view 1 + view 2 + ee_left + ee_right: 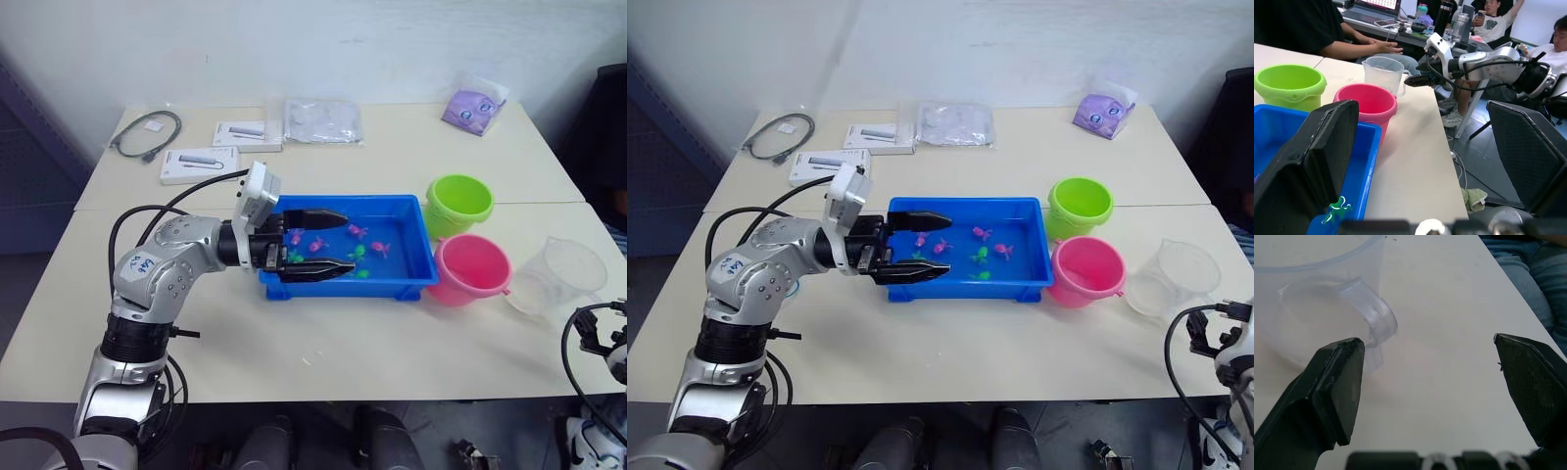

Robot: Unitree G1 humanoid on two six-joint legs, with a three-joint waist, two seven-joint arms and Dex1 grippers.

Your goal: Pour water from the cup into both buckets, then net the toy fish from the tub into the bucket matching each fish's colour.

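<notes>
Cup (pixel 560 277) sits upright at the table's right edge, beside the pink bucket (pixel 471 268).
Right gripper (pixel 1425 377), fingers spread wide, faces its handle (pixel 1374 320), seemingly just short of touching; left gripper (pixel 315 242) hangs open over the tub (pixel 416 259).

Pink bucket (pixel 471 268) and green bucket (pixel 458 203) crowd between tub (pixel 411 279) and cup (pixel 558 277).

Office or lab workspace. Pale tables (pixel 323 333) pushed together against white wall; boxed accessories (pixel 201 164), coiled cable (pixel 147 134); seated people (pixel 1327 29) at desk with laptop (pixel 1374 7).
</notes>
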